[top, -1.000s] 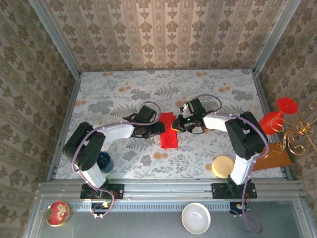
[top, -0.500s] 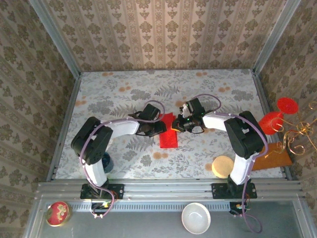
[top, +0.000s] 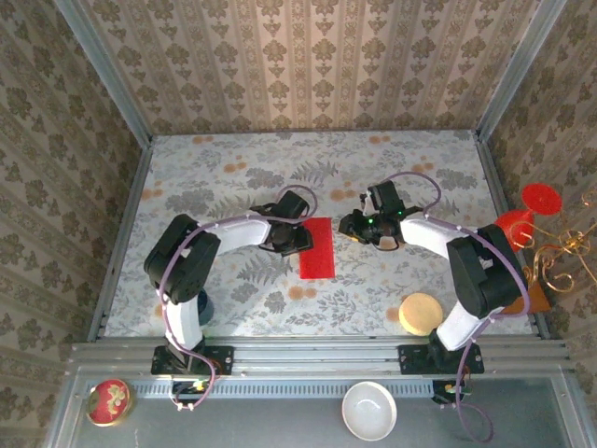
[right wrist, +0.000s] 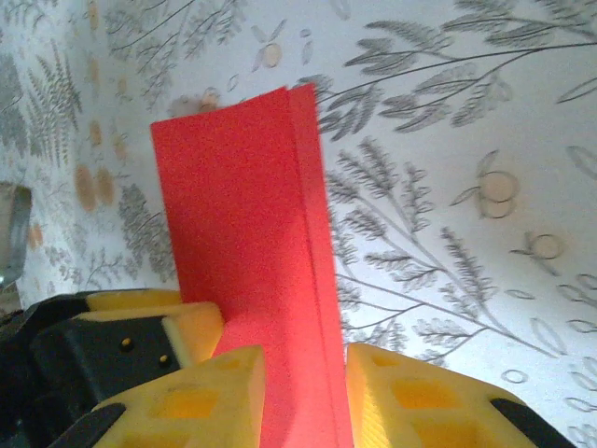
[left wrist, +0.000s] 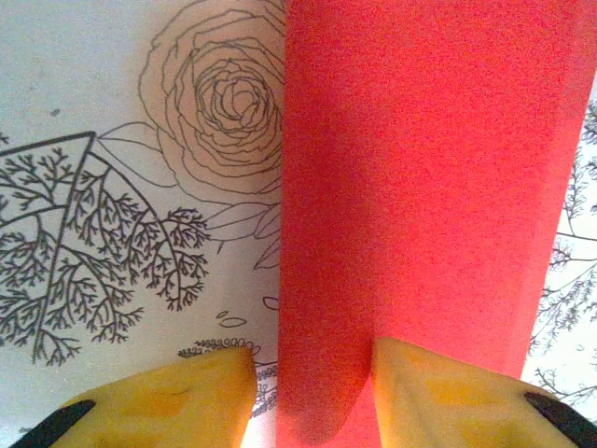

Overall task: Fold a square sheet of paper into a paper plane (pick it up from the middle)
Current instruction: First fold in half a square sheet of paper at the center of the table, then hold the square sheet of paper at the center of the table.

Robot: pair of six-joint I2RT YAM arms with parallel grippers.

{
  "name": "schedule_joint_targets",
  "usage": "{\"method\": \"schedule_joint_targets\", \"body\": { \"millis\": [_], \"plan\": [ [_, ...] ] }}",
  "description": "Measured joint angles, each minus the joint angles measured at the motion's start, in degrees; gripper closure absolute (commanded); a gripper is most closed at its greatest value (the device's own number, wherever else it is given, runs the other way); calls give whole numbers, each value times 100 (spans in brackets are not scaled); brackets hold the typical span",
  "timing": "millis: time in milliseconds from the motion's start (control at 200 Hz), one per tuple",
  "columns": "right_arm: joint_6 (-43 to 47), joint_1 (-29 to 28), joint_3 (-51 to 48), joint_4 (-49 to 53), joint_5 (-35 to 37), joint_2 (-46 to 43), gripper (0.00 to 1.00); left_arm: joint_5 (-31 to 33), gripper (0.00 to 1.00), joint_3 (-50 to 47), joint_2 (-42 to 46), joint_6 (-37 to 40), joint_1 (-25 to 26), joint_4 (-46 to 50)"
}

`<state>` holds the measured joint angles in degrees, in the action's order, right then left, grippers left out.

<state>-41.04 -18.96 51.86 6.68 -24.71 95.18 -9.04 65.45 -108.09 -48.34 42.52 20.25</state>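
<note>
The square sheet of paper point(top: 318, 250) lies on the floral table as a red rectangle, folded in half, with a strip of the lower layer showing past the upper edge. My left gripper point(top: 298, 243) is at the sheet's left edge. Its jaws stand apart in the left wrist view point(left wrist: 312, 362): one yellow finger point(left wrist: 191, 392) is over the bare table, the other point(left wrist: 448, 392) over the red paper point(left wrist: 420, 187). My right gripper point(top: 348, 225) is just right of the sheet, open, with the paper's long edge point(right wrist: 280, 280) running under the gap point(right wrist: 303, 362).
A cream round disc point(top: 420, 313) and a brown board point(top: 508, 303) sit near the right arm's base. Red glasses point(top: 522, 217) and a gold wire piece point(top: 560, 254) are at the right wall. A dark blue cup point(top: 199, 304) stands by the left arm. A white bowl point(top: 370, 411) and red tin point(top: 109, 401) sit in front.
My right gripper has opened and drawn back to the right, off the paper. The raised flap has dropped, so the sheet lies flat. My left gripper moved down and narrowed.
</note>
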Motion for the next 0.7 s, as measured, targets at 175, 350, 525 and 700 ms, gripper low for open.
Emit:
{"method": "schedule_joint_targets", "body": {
  "millis": [175, 350, 525, 700],
  "plan": [
    [0, 7, -28, -2, 31, 7, 69, 136, 58, 304, -201, 61, 59, 387],
    [-2, 9, -28, -15, 26, 37, 69, 140, 57, 463, -295, 76, 63, 570],
    [-7, 9, -28, -46, -33, 164, 69, 144, 55, 619, -400, 146, 90, 752],
    [-17, 9, -33, -85, -122, 254, 70, 151, 55, 748, -490, 192, 90, 925]
  ]
}}
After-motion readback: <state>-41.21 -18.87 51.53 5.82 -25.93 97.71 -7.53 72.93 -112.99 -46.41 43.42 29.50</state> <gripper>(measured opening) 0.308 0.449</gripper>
